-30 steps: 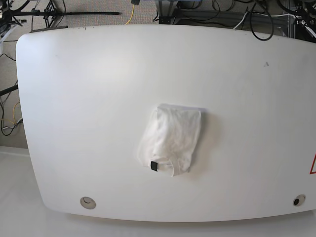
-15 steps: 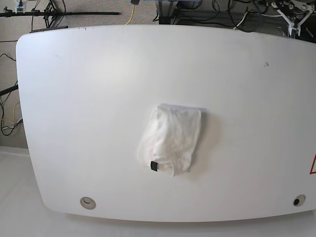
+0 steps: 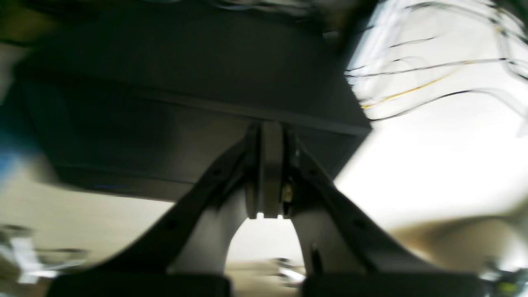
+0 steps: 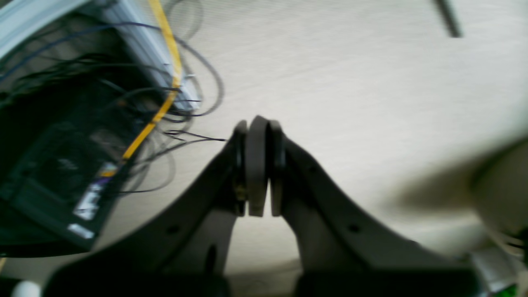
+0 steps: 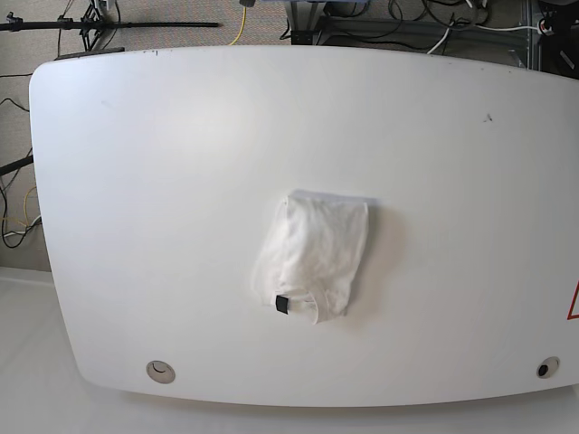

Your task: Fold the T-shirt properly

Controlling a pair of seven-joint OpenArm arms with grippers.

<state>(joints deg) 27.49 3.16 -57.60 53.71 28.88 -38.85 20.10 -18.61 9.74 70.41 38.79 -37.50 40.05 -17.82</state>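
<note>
Near the middle of the surface [image 5: 136,181] lies the T-shirt [image 5: 312,258], a compact folded bundle. Both arms have left the base view; left hand [image 3: 270,169] and right hand [image 4: 258,165] are pressed together, empty. Folding looks finished.

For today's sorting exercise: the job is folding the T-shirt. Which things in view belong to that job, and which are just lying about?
Belongs to the job:
T-shirt, folded, black tag showing
left gripper, shut, empty
right gripper, shut, empty

Just there:
white table
yellow cable
black cables
table's cable holes
</note>
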